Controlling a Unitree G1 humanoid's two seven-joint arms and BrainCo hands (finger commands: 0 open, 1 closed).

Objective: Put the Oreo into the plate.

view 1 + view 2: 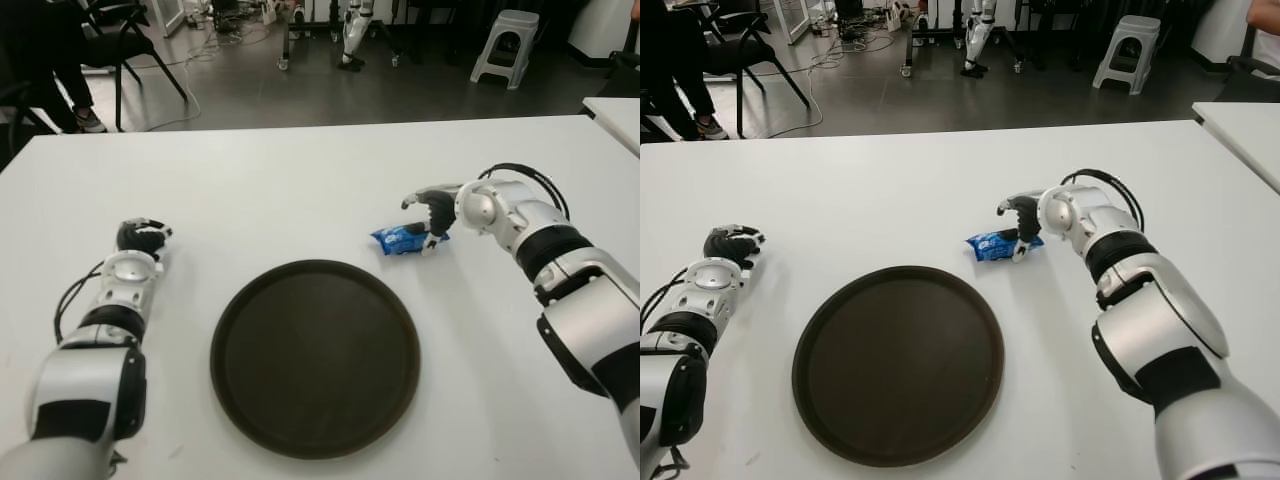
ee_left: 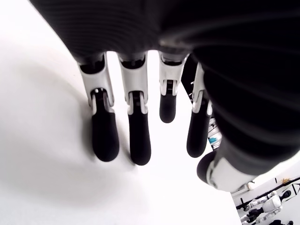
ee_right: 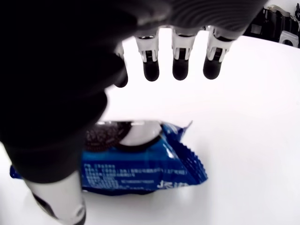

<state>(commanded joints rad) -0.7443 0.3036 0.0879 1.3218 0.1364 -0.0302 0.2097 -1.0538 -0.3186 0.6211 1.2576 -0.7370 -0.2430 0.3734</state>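
The Oreo (image 1: 400,239) is a small blue packet lying on the white table (image 1: 300,190), just beyond the right rim of the round dark plate (image 1: 315,360). My right hand (image 1: 430,218) hovers over the packet's right end. In the right wrist view its fingers (image 3: 180,65) stretch out above the Oreo (image 3: 140,164) without closing, and the thumb (image 3: 56,187) stands beside the packet's end. The plate holds nothing. My left hand (image 1: 141,238) shows to the left of the plate with its fingers (image 2: 139,140) straight.
The table's far edge runs across the back, with black chairs (image 1: 120,40) and a grey stool (image 1: 505,45) on the floor beyond. A second white table (image 1: 620,115) shows at the far right.
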